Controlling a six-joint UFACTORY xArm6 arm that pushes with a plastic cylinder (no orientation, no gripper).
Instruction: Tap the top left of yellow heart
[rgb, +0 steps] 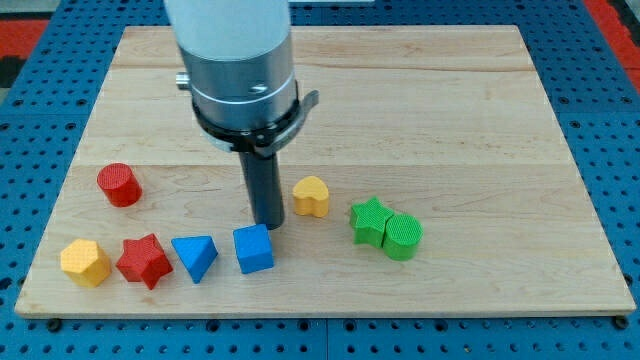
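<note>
Where the wooden board (420, 110) carries the blocks, my tip (268, 224), a bare rod with no jaws to spread or close, stands just left of the yellow heart (311, 196) and just behind the blue cube (253, 248). The green star (369, 220) touches the green cylinder (403, 236).

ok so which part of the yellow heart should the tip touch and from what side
No grip here, only a push. Meet the yellow heart at its upper-left lobe, coming from the view's left. My tip sits just left of it and slightly lower, just behind the blue cube, so a short move up and right reaches that lobe.
</note>
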